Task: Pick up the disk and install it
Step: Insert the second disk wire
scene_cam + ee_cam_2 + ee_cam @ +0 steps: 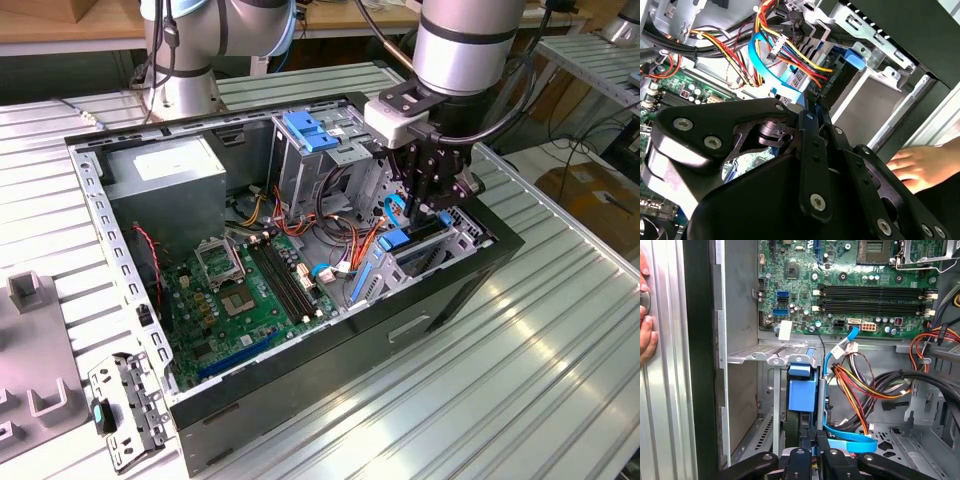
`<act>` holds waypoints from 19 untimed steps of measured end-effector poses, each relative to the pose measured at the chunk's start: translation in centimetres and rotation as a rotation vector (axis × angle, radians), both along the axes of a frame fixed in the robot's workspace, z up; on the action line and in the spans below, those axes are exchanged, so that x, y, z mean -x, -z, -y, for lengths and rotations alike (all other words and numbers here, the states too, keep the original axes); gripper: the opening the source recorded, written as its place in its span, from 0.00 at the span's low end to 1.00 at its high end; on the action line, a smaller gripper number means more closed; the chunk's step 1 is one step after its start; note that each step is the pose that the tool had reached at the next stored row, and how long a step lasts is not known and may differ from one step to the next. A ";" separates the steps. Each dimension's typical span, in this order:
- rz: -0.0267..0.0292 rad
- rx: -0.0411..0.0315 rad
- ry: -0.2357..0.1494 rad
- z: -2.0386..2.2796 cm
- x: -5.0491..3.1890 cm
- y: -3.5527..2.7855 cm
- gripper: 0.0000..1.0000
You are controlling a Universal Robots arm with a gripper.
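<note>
The gripper hangs inside an open computer case, at the exterior view's right, over the lower drive bay. In both wrist views its fingers stand pressed close together, with only a sliver between them and nothing pinched that we can see. Its tips sit just beside the disk, and we cannot tell whether they touch it.

The disk stands on edge in the bay, with its blue side rail facing the first wrist view. We judge it to be at least partly seated, and that closed fingers suit pushing rather than carrying.

A light blue flat cable and a bundle of coloured wires loop just beside the bay, near the fingers.

Further toward the exterior view's left lies the green motherboard. Beyond it, at the far left, is the grey power-supply box.

A person's hand is over the tabletop beside the case. The case sits on a ribbed metal tabletop.
</note>
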State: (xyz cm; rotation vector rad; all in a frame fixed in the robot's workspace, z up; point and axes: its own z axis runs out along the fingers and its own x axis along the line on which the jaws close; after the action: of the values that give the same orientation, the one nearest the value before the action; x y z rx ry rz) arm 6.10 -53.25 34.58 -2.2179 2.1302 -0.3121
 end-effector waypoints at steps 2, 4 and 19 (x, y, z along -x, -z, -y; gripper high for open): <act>0.0009 -0.0003 0.000 0.00 0.00 0.00 0.16; 0.0019 -0.0003 0.000 0.01 0.00 0.00 0.16; 0.0142 -0.0244 0.000 1.05 0.18 0.01 0.16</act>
State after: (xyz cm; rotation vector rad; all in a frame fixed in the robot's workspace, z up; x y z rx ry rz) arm 5.92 -54.30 34.58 -2.1958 2.1154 -0.2993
